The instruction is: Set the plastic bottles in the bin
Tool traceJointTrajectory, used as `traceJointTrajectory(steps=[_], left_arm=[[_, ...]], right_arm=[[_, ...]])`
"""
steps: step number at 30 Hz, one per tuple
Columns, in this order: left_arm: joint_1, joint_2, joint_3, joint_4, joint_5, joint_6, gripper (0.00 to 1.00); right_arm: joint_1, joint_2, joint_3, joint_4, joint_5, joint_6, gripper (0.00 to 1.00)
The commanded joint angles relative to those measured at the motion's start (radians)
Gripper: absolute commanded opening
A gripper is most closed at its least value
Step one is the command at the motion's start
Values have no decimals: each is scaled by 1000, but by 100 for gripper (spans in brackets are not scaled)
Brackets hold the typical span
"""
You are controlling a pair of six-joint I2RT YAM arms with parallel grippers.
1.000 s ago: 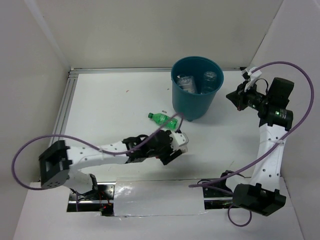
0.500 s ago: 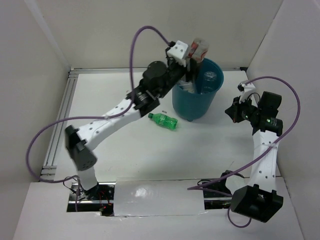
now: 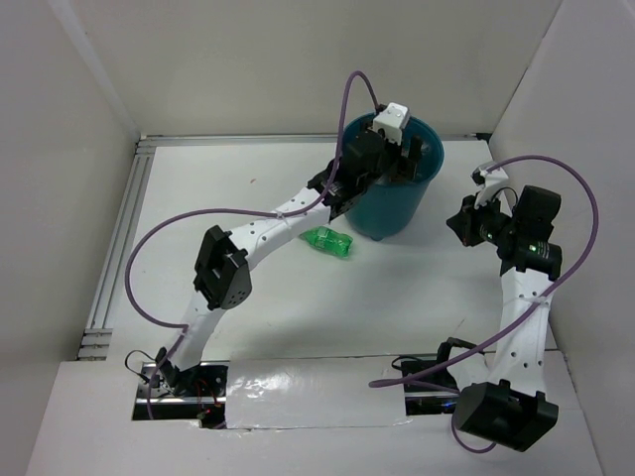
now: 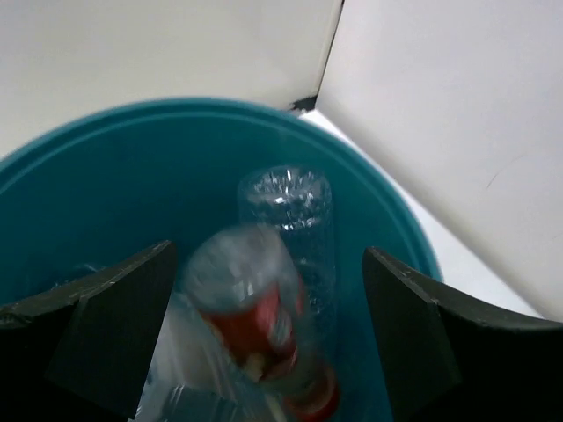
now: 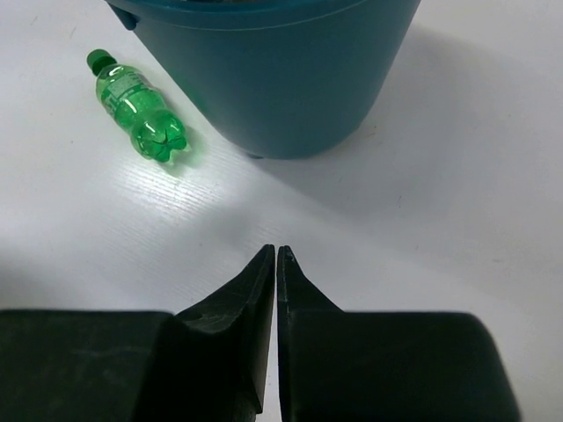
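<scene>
**White table, one green straggler left**

White walls and a white table (image 3: 198, 198). At upper middle of the top view the left gripper (image 3: 402, 149) hangs over the round teal-blue plastic bin (image 3: 382, 213) with its jaws spread wide. Below them a red-labelled clear bottle (image 4: 255, 316) blurs inside the bin, beside another clear bottle (image 4: 290, 211). That looks like the drop step. The right gripper (image 5: 276, 255) has its fingers pressed together and holds nothing. Next, I'd say, comes the small green plastic bottle (image 3: 329, 241) lying by the bin's base, which calls for open jaws.
</scene>
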Motion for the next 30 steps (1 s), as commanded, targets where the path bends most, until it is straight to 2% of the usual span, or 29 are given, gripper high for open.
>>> traceJointTrajectory(steps=[1, 4, 7, 8, 9, 10, 11, 12, 13, 14, 15, 16, 17, 19, 21, 22, 23, 27, 30], left_arm=[[4, -49, 70, 78, 5, -51, 99], [4, -97, 52, 104, 14, -60, 99], [14, -201, -34, 69, -68, -80, 99], [29, -273, -69, 40, -96, -138, 99], [41, -311, -145, -3, -122, -187, 90], [75, -348, -185, -130, -145, -251, 69], [93, -385, -227, -204, -185, -331, 19], [115, -454, -318, -276, -185, -502, 3], [157, -488, -374, -372, -141, -579, 0], [176, -522, -434, -396, -109, -711, 0], [191, -554, -557, -405, -79, -764, 20], [217, -607, -615, -406, -56, -825, 39], [228, -624, -702, -418, -3, -935, 65], [251, -634, -750, -453, 40, -1022, 81], [277, -564, -750, -534, 80, -1130, 92], [277, -563, -737, -560, 80, -1131, 92], [294, -530, -723, -576, 102, -1131, 96], [317, -340, -631, -649, 235, -1175, 99], [307, -248, -576, -681, 248, -1204, 99]], right_arm=[[-5, -11, -15, -11, -12, 10, 12], [-5, -11, -26, -11, -12, 10, 13], [-5, -11, -35, -11, -12, 1, 14], [-5, -11, -35, -21, -12, 1, 14], [-5, -11, -35, -21, -12, -8, 15], [-5, -11, -35, -30, -21, -8, 15], [-5, -11, -35, -30, -21, -8, 13], [-5, -11, -35, -30, -21, -8, 12], [-5, -2, -35, -30, -21, -8, 10], [-5, -2, -45, -30, -21, -8, 10], [-5, -2, -46, -30, -30, -8, 10], [-5, 7, -46, -30, -30, -8, 10], [-5, 7, -46, -30, -30, -8, 19], [-5, 17, -46, -30, -30, 1, 37], [-5, 17, -46, -21, -30, 12, 50], [-5, 17, -46, -21, -30, 12, 51], [-5, 17, -46, -21, -30, 12, 51], [-5, 17, -46, -21, -30, 12, 52], [-5, 17, -46, -21, -9, 3, 52]])
